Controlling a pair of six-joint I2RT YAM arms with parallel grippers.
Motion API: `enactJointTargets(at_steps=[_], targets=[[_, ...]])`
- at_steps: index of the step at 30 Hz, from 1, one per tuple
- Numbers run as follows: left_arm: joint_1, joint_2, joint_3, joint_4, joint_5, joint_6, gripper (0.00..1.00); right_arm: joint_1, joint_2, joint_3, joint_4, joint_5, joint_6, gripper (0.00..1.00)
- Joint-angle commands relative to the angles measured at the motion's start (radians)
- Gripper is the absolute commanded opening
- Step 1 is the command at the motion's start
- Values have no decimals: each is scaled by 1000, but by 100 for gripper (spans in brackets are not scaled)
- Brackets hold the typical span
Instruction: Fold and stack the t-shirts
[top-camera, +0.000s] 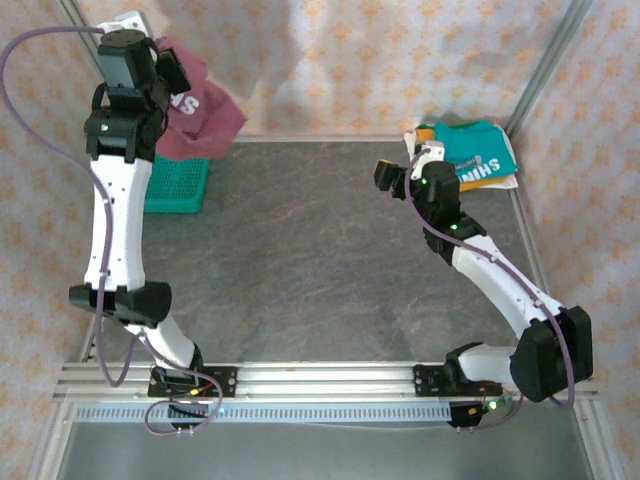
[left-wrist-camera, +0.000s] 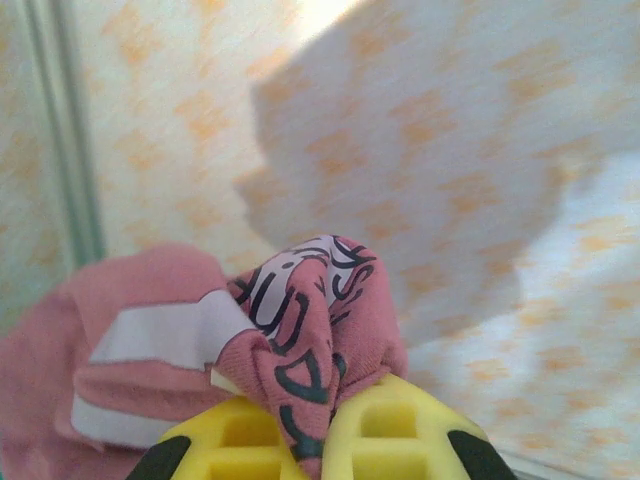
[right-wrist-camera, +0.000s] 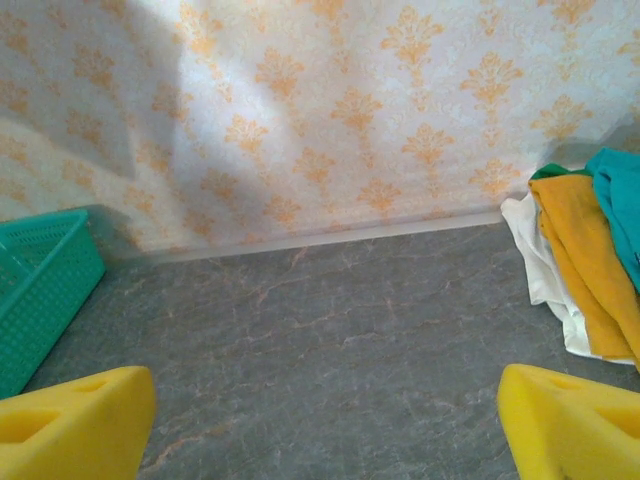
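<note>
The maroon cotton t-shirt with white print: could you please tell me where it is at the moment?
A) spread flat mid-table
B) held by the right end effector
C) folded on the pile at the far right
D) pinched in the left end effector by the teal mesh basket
D: the left end effector is shut on a bunch of the maroon cotton t-shirt, up by the teal plastic mesh basket.

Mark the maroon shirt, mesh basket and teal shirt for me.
maroon shirt (top-camera: 210, 120): top external view, draped body fabric.
mesh basket (top-camera: 182, 186): top external view, near side wall.
teal shirt (top-camera: 480, 140): top external view, upper folded face.
</note>
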Motion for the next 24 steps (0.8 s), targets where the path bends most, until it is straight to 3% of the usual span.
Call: enactJointTargets(at_steps=[1, 7, 11, 14, 17, 18, 19, 20, 24], targets=[[-68, -67, 31, 57, 66, 22, 0, 5, -21, 18, 59, 35, 14, 89], [-210, -187, -119, 104, 294, -77, 0, 5, -54, -3, 89, 78, 27, 89], [-225, -277, -468, 337, 372, -172, 0, 4, -110, -35, 89, 148, 20, 89], [-217, -228, -646, 382, 379, -160, 0, 5, -129, -67, 87, 226, 21, 90], [-198, -123, -770, 342, 319, -120, 58, 5, -122, -83, 55, 241, 12, 91], [-198, -100, -801, 315, 276, -110, 72, 4, -118, -91, 47, 239, 13, 91], [-199, -87, -841, 297, 239, -97, 80, 5, -113, -102, 34, 234, 15, 91], [-202, -100, -894, 294, 191, -95, 81, 4, -108, -112, 15, 225, 19, 91], [-246, -256, -1134, 369, 111, -77, 75, 4, -86, -147, -80, 133, 65, 91]])
